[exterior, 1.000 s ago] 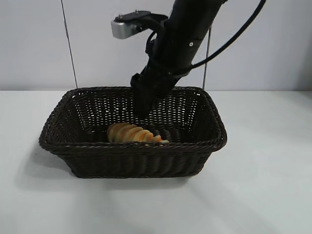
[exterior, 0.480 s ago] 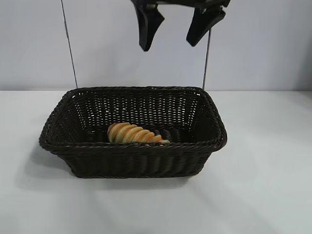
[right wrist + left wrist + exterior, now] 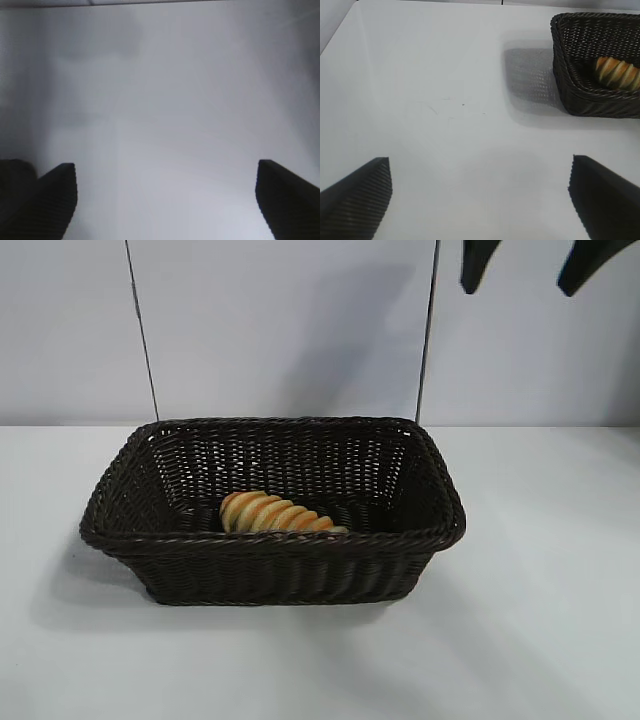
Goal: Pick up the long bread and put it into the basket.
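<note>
Dark brown woven wicker basket (image 3: 272, 510) resting on a plain white bench (image 3: 540, 620), seen from the exterior camera, with a pale wall behind. Inside the basket, on its floor and close to the near wall, long bread (image 3: 272, 514): a golden-tan loaf with raised ridges and orange-brown stripes, lying on its side, its lower edge hidden behind the braided rim. Nothing touching the loaf.

High above the basket's far right corner, right gripper (image 3: 530, 265), only two dark fingertips showing at the upper edge of the exterior view, spread wide apart and holding nothing. Well clear of basket and bread.

From the right wrist camera, right gripper (image 3: 165, 200) with both ridged fingertips (image 3: 55, 200) set far apart, an empty pale surface between them.

From the left wrist camera, left gripper (image 3: 480, 200) likewise released, fingers (image 3: 360, 200) wide apart over bare bench (image 3: 445, 100), empty. Farther off in that view, one end of the basket (image 3: 580, 100), with the striped loaf (image 3: 618, 73) lying inside against its wall. Basket's shadow falling on the bench just beside it.
</note>
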Available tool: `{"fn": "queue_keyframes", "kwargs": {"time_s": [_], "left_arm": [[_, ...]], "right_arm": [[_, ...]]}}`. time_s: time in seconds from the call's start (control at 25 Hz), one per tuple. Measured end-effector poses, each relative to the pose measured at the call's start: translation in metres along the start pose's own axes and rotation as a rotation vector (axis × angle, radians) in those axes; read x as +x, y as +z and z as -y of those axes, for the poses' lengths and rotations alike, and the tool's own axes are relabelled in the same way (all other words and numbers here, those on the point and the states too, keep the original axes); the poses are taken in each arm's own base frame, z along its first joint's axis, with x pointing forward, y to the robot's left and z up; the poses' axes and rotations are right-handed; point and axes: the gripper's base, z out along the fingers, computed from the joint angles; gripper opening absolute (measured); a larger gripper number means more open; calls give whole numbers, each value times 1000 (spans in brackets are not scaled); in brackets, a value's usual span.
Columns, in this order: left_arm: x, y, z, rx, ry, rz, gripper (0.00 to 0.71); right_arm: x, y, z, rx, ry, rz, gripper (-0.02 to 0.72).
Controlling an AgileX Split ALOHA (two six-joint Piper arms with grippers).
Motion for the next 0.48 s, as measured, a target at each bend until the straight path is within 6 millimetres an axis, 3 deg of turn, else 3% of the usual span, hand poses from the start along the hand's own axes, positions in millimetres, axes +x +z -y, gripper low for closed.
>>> {"fn": "queue_keyframes", "kwargs": {"time_s": [0.24,0.48], "left_arm": [[0,0,0,0,0,0,695],[0,0,0,0,0,0,695]], "right_arm": [[9,-12,53,40,99,8,694],[40,-68,82,90,181,65,695]]}}
